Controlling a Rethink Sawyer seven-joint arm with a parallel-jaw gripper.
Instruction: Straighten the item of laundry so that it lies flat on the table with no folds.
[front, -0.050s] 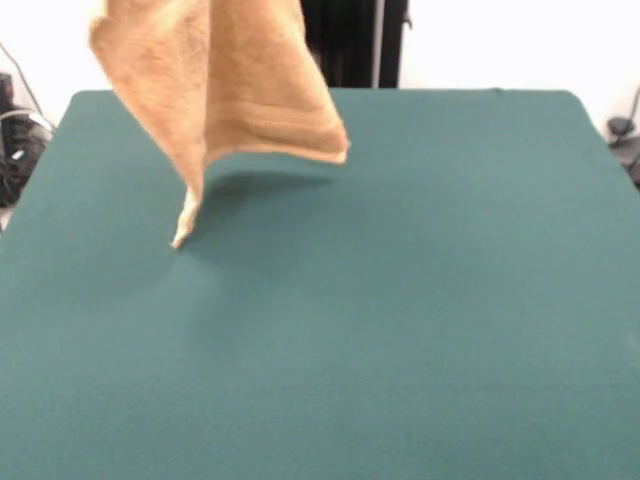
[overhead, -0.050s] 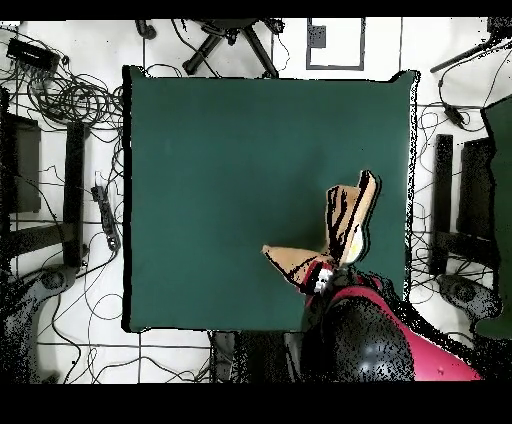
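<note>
An orange-tan terry towel (front, -0.050s: 225, 85) hangs in the air above a large table (front, -0.050s: 400, 330) topped in dark green cloth, its upper part running out of the front view at the top edge. The cloth droops in two hanging panels that meet along a vertical fold: a broader one toward the right of that view, ending in a woven border band and a blunt corner, and a narrower one that tapers down to a pale point. That lowest tip reaches down to about the level of the green surface, though whether it actually touches cannot be told; a soft shadow lies on the table just beside and beneath the hanging cloth. The rest of the towel is clear of the table. Seen from overhead, the towel (overhead, -0.050s: 345, 225) appears bunched and upright near the table's edge closest to the robot, with one flap spreading sideways across the green top (overhead, -0.050s: 230, 180) and another rising away from the arm. The red and black arm (overhead, -0.050s: 375, 340) reaches in from the bottom of that view, and its gripper (overhead, -0.050s: 322, 276) sits at the point where the folds of cloth gather. The towel evidently hangs from there, but the cloth and the arm hide the grip itself, so how it is closed cannot be told. Cables (overhead, -0.050s: 75, 100) and stands lie on the pale floor around the table.
</note>
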